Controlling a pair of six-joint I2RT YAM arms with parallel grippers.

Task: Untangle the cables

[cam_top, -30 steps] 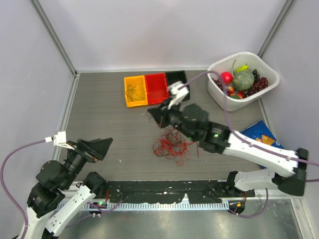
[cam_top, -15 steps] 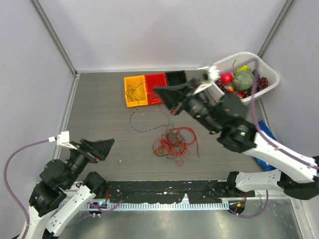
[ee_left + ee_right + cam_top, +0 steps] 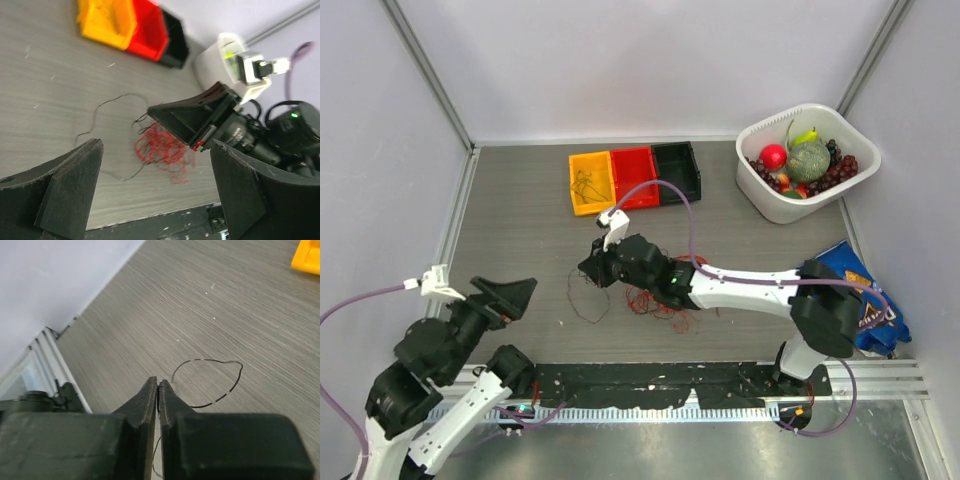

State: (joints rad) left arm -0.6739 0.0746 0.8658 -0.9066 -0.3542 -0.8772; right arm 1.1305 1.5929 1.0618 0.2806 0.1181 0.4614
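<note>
Your tabletop (image 3: 530,230) carries everything here. Your right arm reaches low across its middle, and the right gripper (image 3: 158,385) is clenched on one thin black cable (image 3: 206,360), whose free length lies in a loose loop on the wood grain just ahead of the fingers. Your left gripper (image 3: 507,295) hovers near the front left edge, released, with its fingers spread wide and nothing between them.

At the back right stands a white basket (image 3: 851,131) of fruit, and a blue bag (image 3: 857,288) lies at the right edge. Three small bins sit in a row at the back: yellow (image 3: 591,184), red (image 3: 633,177) and black (image 3: 677,171); the yellow one has dark strands in it.

The red tangle (image 3: 162,150) of cables lies mid-table, just beside the right gripper and partly under that arm, with a few dark strands mixed in.
</note>
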